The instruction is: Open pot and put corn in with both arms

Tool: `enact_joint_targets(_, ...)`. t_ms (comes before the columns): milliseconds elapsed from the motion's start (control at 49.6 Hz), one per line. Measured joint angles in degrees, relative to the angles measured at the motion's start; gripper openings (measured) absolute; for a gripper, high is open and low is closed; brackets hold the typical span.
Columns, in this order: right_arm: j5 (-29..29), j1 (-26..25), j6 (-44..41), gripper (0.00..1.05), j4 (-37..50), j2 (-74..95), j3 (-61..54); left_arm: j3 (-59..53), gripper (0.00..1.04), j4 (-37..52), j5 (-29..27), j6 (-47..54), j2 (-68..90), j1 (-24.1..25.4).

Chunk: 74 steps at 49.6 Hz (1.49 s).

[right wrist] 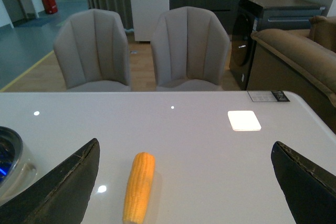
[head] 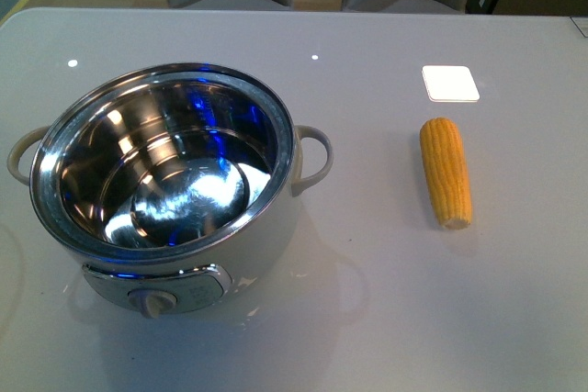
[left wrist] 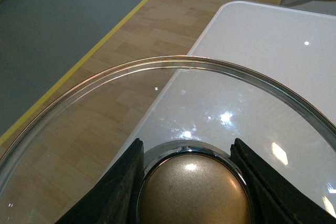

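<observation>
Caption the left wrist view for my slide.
Left claw clamps the glass lid by its bronze knob; table and floor show through.

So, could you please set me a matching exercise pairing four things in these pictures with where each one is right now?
Things:
1. pot
2. corn
3. glass lid
4. white pad

Places:
A. flat on the table, just beyond the corn's far end
B. held by the left gripper, off the pot
C. lying on the table to the right of the pot
D. standing on the table, uncovered and empty

Pairs: 1-D, 2-C, 3-B, 4-A.
</observation>
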Motion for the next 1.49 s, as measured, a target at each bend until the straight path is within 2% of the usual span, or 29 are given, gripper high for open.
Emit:
enact_joint_targets(303, 0.0, 0.0, 0.0, 0.96, 0.0, 0.0, 0.0, -0.3, 0.44, 11.2, 0.4, 0.5, 11.8, 0.0)
enact_joint_targets(646, 0.0, 0.0, 0.0, 0.96, 0.0, 0.0, 0.0, 0.3, 0.44, 18.8, -0.3, 0.3, 22.6, -1.7)
enact_joint_targets(1049, 0.0, 0.0, 0.0, 0.96, 0.0, 0.0, 0.0, 3.4, 0.44, 20.4, 1.7, -5.7, 30.4, -3.3)
enact_joint_targets(1291, 0.0, 0.0, 0.0, 0.96, 0.0, 0.0, 0.0, 3.7, 0.44, 20.8, 2.0, -5.7, 32.1, -3.3)
enact_joint_targets(1372, 0.0, 0.0, 0.0, 0.96, 0.0, 0.0, 0.0, 3.7, 0.59, 20.9, 2.1, -5.7, 32.1, -3.3)
enact_joint_targets(1493, 0.0, 0.0, 0.0, 0.96, 0.0, 0.0, 0.0, 3.7, 0.75, 21.0, 2.1, -5.7, 32.1, -3.3)
